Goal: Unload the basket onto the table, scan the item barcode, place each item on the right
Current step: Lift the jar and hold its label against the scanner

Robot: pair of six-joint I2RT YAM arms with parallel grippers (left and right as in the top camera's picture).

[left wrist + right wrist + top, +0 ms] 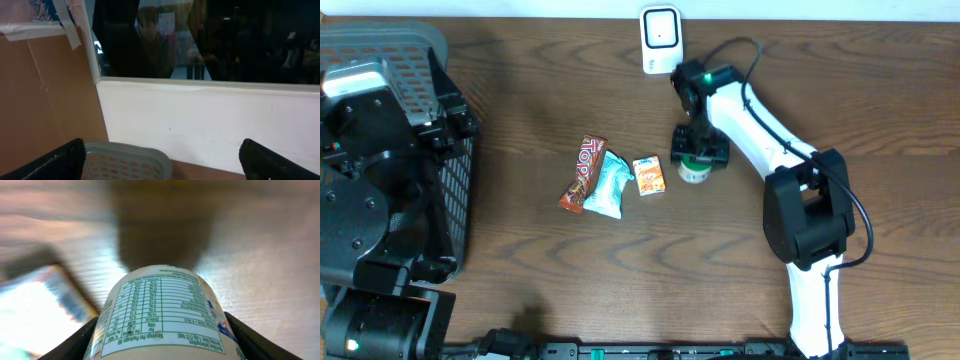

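My right gripper is shut on a white cylindrical container with a green lid, near the middle of the table. In the right wrist view the container fills the space between the two black fingers, with its green nutrition table facing the camera. No barcode shows on that face. The white scanner stands at the table's far edge, above and to the left of the container. My left gripper is open and holds nothing; it hangs over the grey basket, facing the wall.
A red chocolate bar, a light blue packet and a small orange box lie just left of the container. The grey basket and the left arm take up the left side. A cardboard panel leans beside the wall.
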